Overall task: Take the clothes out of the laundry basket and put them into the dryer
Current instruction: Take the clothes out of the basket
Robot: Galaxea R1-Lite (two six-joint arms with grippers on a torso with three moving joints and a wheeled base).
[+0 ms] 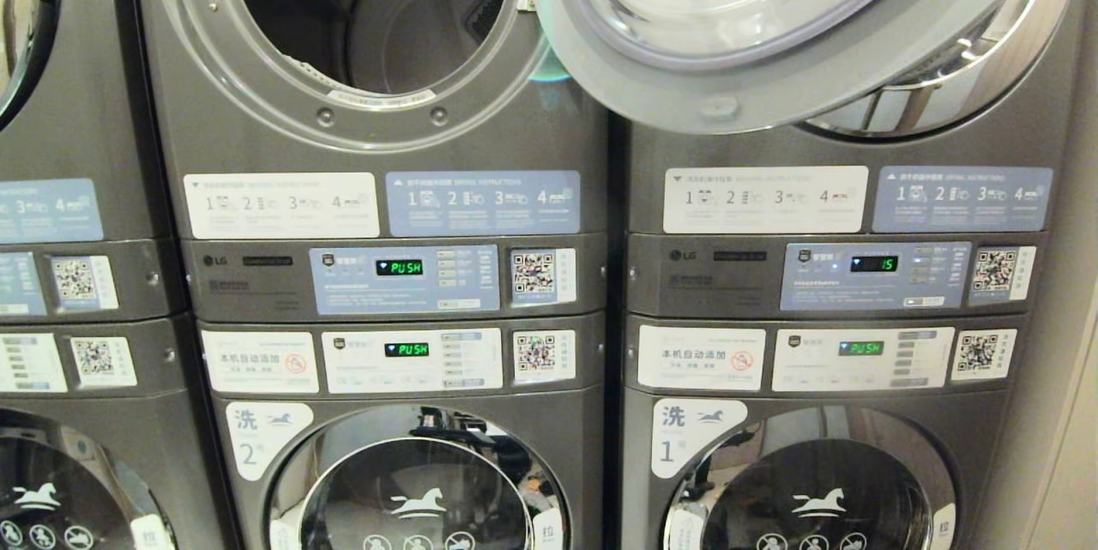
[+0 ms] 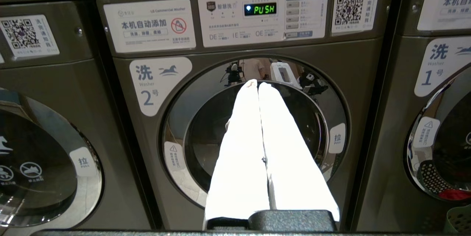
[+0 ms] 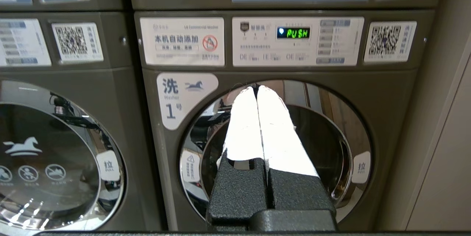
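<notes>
Both arms parked: left gripper [image 2: 258, 85] and right gripper [image 3: 257, 89] with jaws together, empty, facing washer doors; open dryer [image 1: 377, 27] sits above them, laundry basket [image 2: 458, 219] low beside the left jaws, so judge: lower toward it, jaws parted.

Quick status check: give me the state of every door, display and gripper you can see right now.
Upper dark grey LG dryer door: swung open, drum looks empty.
Lower washer marked 2, chrome-rimmed round door: closed, display reads PUSH.
Lower washer marked 1 door: closed, display reads PUSH.
Left gripper: shut, empty.
Right gripper: shut, empty.
</notes>
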